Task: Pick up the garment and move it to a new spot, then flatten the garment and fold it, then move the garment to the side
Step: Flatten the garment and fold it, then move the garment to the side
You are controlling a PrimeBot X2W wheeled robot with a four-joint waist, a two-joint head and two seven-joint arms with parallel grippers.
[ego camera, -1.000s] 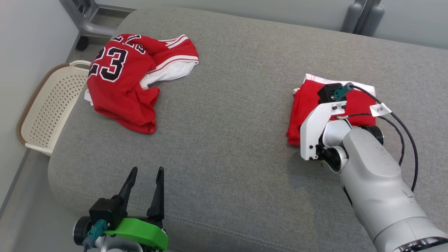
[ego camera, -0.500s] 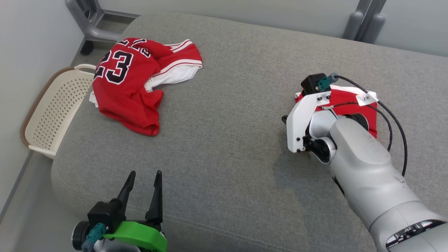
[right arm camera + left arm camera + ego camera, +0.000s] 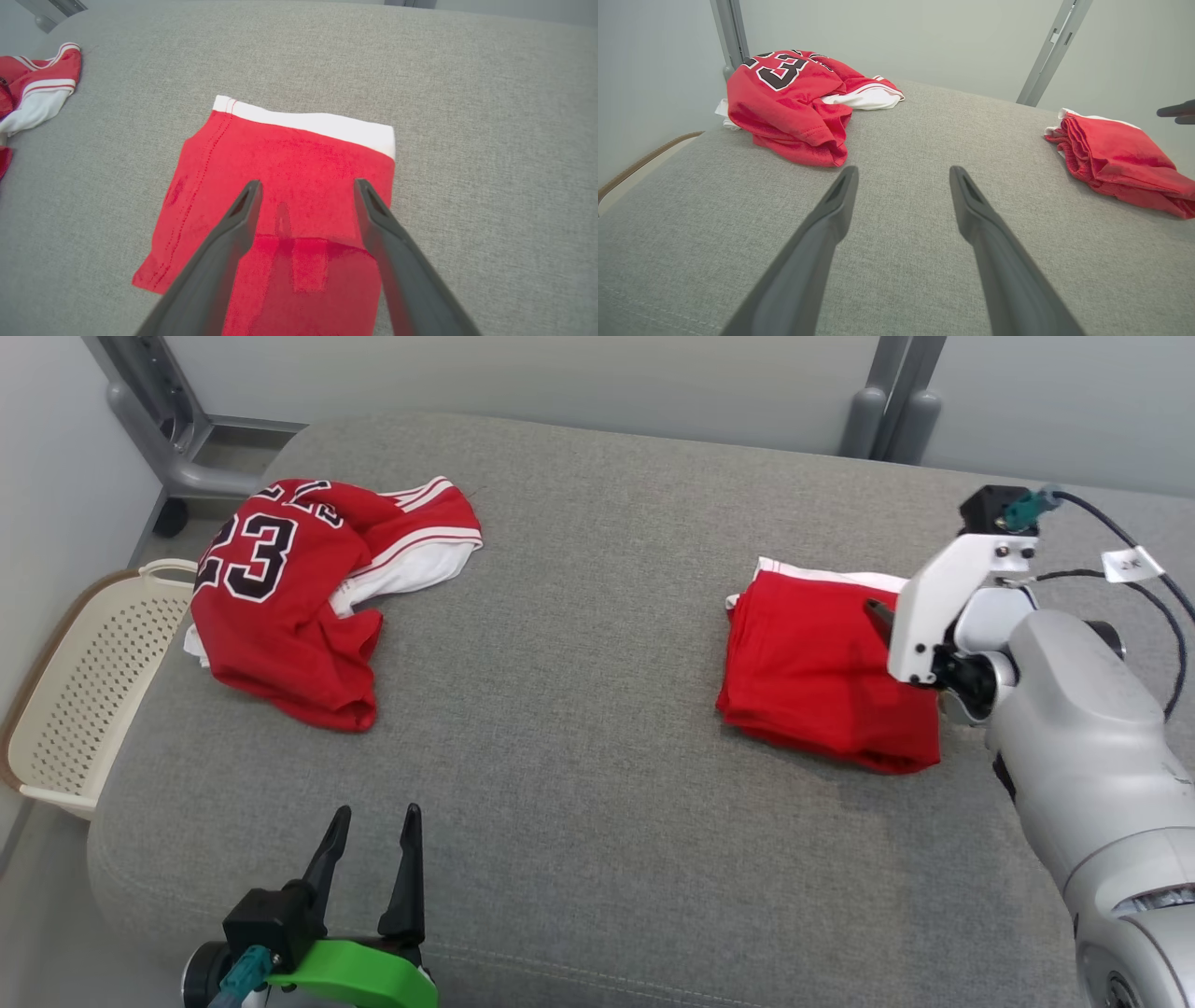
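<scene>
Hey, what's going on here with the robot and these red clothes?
A two-armed robot is folding laundry on a grey cushion. One red garment lies folded at its right, with the right gripper hovering open above it, holding nothing. The left gripper is open and idle near the front edge. A crumpled red jersey numbered 23 lies at the far left, near a cream basket.

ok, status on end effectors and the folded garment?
Left end effector open, empty. Right end effector open above folded garment, not gripping. It lies flat on cushion, right side. Far left, crumpled jersey, not in the way.
</scene>
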